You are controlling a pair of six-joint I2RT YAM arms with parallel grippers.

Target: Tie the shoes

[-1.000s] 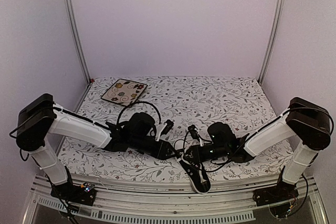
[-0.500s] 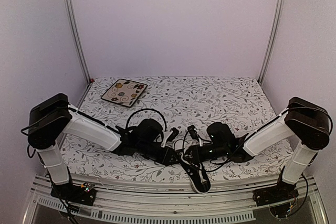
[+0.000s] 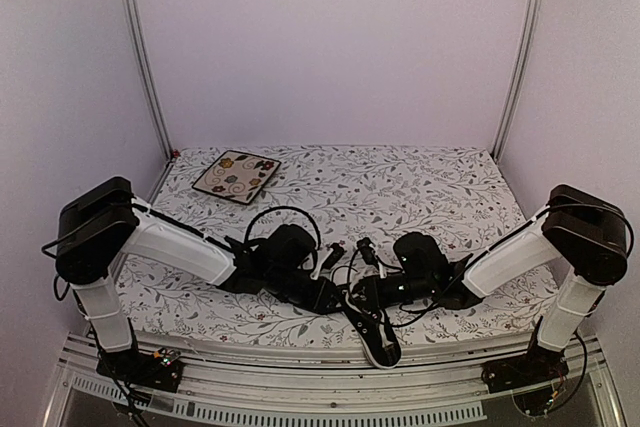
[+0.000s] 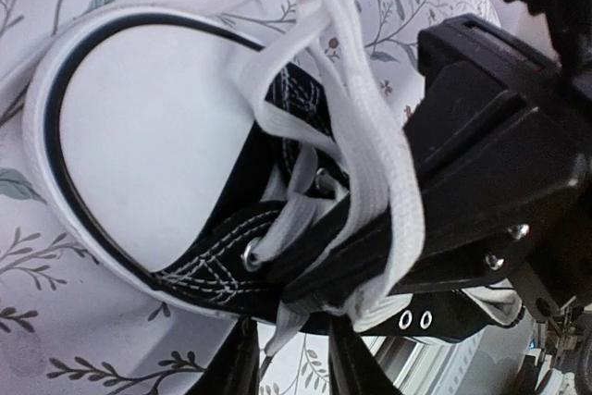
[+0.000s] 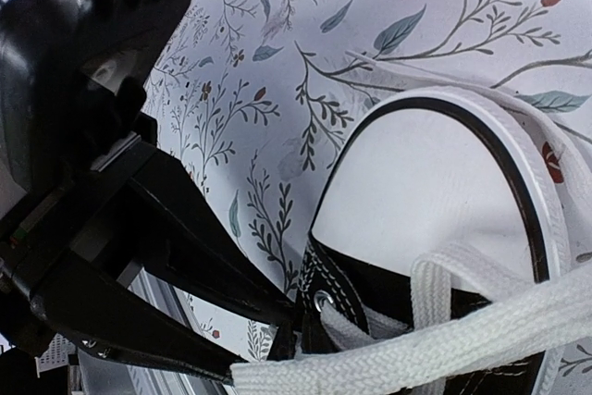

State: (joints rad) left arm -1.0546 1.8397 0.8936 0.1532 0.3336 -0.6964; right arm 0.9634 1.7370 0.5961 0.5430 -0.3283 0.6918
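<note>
The left arm (image 3: 180,247) is the one that shifts. Over the last second its shoulder and elbow swing inward, and the left gripper (image 3: 328,295) comes close against the shoe. The right arm (image 3: 500,262) barely moves at all.

The black sneaker (image 3: 378,339) lies on the floral tablecloth (image 3: 420,187) at the near edge, midway between the two bases. Both grippers meet over its laced upper. The patterned plate (image 3: 236,175) sits well apart at the far left.

In the left wrist view, the left gripper's fingers (image 4: 242,363) are narrower than a second ago. They stand a little apart with a short strand of white lace (image 4: 370,154) hanging between them. We see a gap on either side of that strand, so it does not yet look clamped.

The right gripper (image 4: 310,295) is fully closed just beside the eyelet (image 4: 252,252). A broad band of lace drapes over its fingers, but we cannot tell whether it is pinched between them.

We judge that the left side is closing in to take its own strand while the right holds position. No knot or bow shows yet, so the tying is at an early stage.
</note>
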